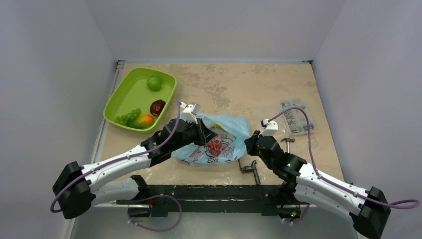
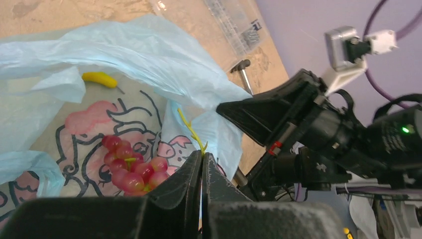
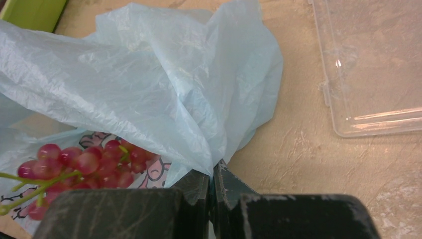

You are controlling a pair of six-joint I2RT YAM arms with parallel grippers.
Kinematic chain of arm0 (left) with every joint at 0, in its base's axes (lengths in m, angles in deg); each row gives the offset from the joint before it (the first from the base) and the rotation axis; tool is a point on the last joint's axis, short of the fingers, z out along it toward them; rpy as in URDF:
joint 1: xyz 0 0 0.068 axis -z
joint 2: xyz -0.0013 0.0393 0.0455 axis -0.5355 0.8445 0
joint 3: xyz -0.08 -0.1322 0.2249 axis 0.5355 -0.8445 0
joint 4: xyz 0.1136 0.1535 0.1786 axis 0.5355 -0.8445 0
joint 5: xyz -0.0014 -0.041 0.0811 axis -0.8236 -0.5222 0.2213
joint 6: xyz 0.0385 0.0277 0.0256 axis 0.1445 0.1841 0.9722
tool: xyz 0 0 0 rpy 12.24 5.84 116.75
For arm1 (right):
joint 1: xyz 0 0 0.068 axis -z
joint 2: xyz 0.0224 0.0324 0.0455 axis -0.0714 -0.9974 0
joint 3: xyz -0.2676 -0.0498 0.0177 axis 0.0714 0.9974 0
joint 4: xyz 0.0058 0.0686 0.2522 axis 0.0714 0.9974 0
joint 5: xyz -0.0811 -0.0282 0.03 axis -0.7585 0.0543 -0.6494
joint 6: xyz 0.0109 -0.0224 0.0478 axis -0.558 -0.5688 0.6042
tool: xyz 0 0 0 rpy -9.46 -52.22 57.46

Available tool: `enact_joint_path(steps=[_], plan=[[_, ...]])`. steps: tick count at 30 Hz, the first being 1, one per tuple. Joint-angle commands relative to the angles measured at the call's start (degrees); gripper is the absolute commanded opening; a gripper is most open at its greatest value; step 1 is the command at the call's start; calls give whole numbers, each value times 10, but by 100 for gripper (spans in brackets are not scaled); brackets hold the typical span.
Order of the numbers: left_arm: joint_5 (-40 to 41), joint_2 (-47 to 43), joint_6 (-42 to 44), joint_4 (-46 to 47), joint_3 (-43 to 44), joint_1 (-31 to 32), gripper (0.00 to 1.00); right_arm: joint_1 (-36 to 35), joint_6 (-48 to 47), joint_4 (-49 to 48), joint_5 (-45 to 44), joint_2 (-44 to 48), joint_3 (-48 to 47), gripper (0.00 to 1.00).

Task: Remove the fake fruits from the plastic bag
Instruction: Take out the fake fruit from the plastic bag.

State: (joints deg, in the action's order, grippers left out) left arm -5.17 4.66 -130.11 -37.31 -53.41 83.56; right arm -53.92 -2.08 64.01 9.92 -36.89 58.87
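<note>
Tightly pinched: right tool [image 3: 211, 172] on plastic bag [image 3: 149, 74] rim, left tool [image 2: 201, 157] at grape stem [image 2: 190, 128].

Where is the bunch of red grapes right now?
Top view, centre: the red grapes lie in the open plastic bag, between the left gripper and right gripper.

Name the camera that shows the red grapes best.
Left wrist: the red grape bunch lies mostly uncovered against the plastic bag. Right wrist shows it partly under a bag fold; the top view shows only a small red patch.
</note>
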Motion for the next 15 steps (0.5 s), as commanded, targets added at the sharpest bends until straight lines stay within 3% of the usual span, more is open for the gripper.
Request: enact_joint_path(steps=[1, 9, 15], plan=[[-48, -61, 71, -31, 42, 2, 0, -1, 4, -14, -13, -6, -8, 0], [-31, -87, 172, -219, 202, -8, 0, -1, 3, -15, -13, -2, -7, 0], [-81, -90, 192, -309, 301, -85, 0, -1, -1, -16, -15, 8, -3, 0]])
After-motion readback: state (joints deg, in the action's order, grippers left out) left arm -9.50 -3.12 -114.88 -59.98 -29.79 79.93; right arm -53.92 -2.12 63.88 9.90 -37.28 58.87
